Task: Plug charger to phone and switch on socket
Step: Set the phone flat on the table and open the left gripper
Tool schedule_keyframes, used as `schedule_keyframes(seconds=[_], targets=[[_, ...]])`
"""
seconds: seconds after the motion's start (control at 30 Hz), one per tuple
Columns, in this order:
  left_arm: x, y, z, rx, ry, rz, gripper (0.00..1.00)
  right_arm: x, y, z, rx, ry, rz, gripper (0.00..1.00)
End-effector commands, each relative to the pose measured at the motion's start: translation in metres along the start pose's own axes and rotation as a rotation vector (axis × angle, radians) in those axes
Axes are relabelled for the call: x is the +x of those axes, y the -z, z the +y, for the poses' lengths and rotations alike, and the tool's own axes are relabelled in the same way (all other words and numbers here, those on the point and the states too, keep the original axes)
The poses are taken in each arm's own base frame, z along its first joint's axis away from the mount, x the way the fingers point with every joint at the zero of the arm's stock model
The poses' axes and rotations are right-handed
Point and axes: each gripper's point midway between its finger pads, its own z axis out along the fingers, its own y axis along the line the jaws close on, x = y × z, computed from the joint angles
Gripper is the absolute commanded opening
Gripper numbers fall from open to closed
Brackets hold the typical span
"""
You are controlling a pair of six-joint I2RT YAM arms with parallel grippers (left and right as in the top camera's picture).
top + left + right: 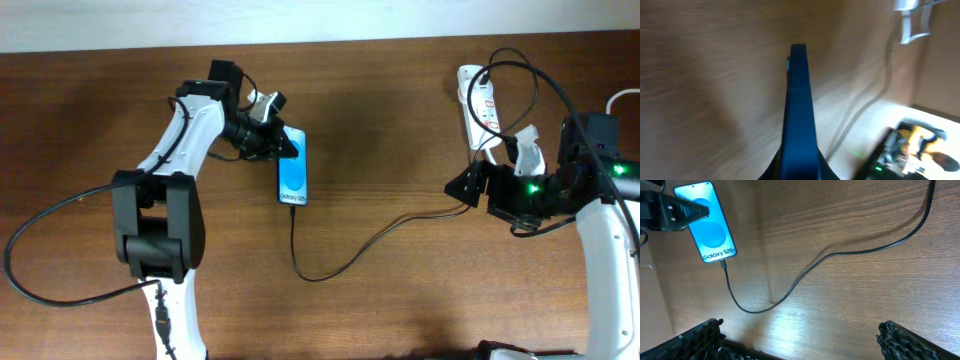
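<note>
**Item 1, phone** (294,175): is held above the tabletop (400,120) at centre-left, screen up and lit blue. Its left long side sits in the left gripper (283,147). The left wrist view shows it edge-on, rising from between the jaws.

**Item 2, charger** (340,265): 1 thin black cable. Its plug tip (723,265) meets the phone's bottom edge and looks seated. From there the cable loops toward the front edge, then climbs to the right, past the right gripper (470,186), toward the socket (480,105).

**Item 3, socket**: white strip at the far right of the tabletop. It has small red marks along it, too small to tell which is the switch.

**Item 4, left gripper**: clenched on the phone's left long side.

**Item 5, right gripper**: released and holding nothing, its 2 fingers spread wide in the right wrist view. It sits near the socket's near end.

**Step in hand (judged)**: the plugging looks complete; the switch remains.

**Handling notes:**
- Bring the right gripper's fingers together so 1 narrow tip meets the switch.
- Approach from above and press straight down, since a sideways push is likely to slide the light strip.
- Stay clear of the black cable arching by the right arm.
- The left gripper's hold on the phone keeps the plug from tugging out.
</note>
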Motion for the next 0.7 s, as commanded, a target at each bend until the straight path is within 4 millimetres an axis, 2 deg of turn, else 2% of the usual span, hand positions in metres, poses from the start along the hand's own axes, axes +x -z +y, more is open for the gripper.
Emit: schedule_keyframes(seconds=[0.0, 0.1, 0.27, 0.47, 0.53, 0.67], targets=[[0.001, -0.016, 0.019, -0.109, 0.004, 0.029, 0.00, -0.003, 0.003, -0.001, 0.010, 0.013, -0.014, 0.98], [0.004, -0.032, 0.022, -0.108, 0.003, 0.057, 0.00, -0.003, 0.003, -0.002, 0.010, 0.014, -0.014, 0.98], [0.008, -0.046, 0.033, -0.109, 0.024, 0.087, 0.00, -0.003, 0.003, -0.001, 0.010, 0.013, -0.014, 0.98], [0.007, -0.043, 0.036, -0.111, 0.060, 0.079, 0.02, -0.003, 0.003, -0.002, 0.010, 0.013, -0.014, 0.98], [0.006, -0.040, 0.039, -0.111, 0.071, 0.074, 0.08, -0.003, 0.003, -0.002, 0.010, 0.013, -0.014, 0.98], [0.004, -0.036, 0.044, -0.114, 0.136, 0.061, 0.11, -0.003, 0.003, -0.002, 0.010, 0.014, -0.014, 0.98]])
